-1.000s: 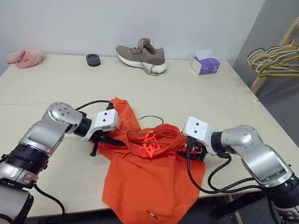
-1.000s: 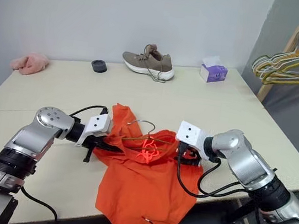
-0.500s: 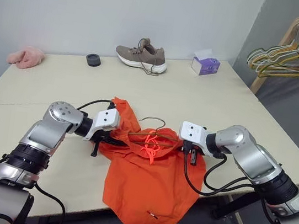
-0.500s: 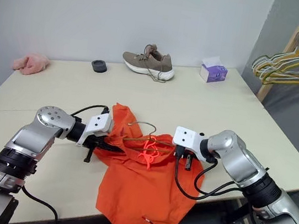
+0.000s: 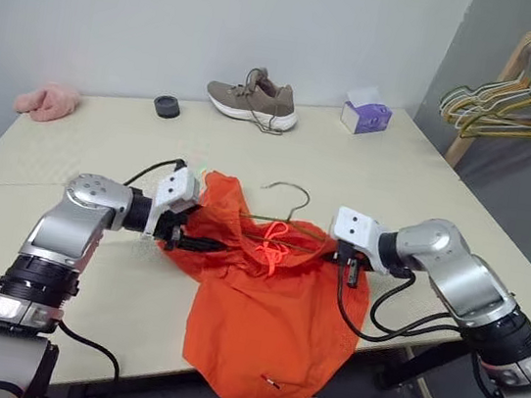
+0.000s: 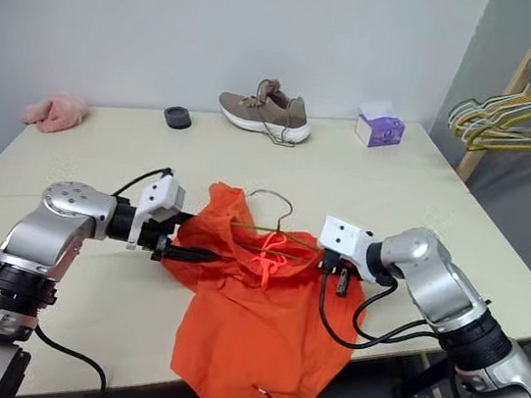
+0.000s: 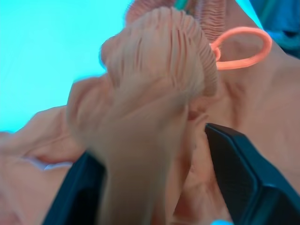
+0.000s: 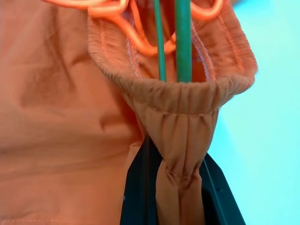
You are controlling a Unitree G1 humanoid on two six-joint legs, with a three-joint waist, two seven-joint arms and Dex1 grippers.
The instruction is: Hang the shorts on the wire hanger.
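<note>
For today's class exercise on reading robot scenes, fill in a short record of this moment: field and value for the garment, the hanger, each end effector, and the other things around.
shorts: orange, waistband raised between both arms, lower part draped over the table edge
hanger: thin green wire inside the waistband, hook sticking up above it
left end effector: fingers apart, bunched waistband between them
right end effector: shut on the waistband's other end
far side of table: shoe, tissue box, black disc, pink cloth
rack at right: bunch of hangers
</note>
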